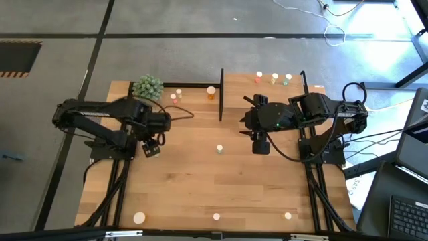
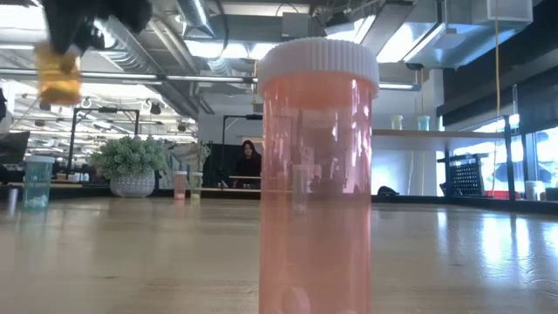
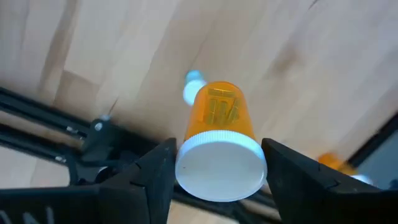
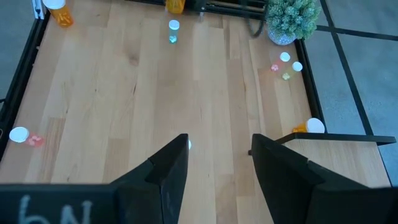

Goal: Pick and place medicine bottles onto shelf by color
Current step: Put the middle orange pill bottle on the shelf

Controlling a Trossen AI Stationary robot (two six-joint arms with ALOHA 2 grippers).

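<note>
My left gripper [image 1: 152, 148] hangs over the table's left half, pointing down, shut on an orange medicine bottle [image 3: 219, 112] with a white cap. In the low view the bottle [image 2: 59, 74] shows high above the tabletop. My right gripper [image 1: 259, 144] waits open above the table's middle right, its fingers [image 4: 171, 168] holding nothing. The shelf [image 1: 241, 84] stands at the far right with three small bottles [image 1: 274, 78] on its board. A green bottle [image 1: 219, 148] stands upright mid-table, between the two grippers. My left gripper pinches the orange bottle's white cap [image 3: 186, 163] between its two fingers, one on each side of the cap's rim. The fingers come from above, pointing down. The bottle hangs upright below them, cap up, lifted clear of the table.
A green plant ball [image 1: 148, 86] sits at the far left corner, with two small bottles [image 1: 176, 97] and an orange one [image 1: 211, 92] beside it. Three bottles [image 1: 216, 216] stand along the near edge; a pink-red one [image 2: 318, 174] fills the low view.
</note>
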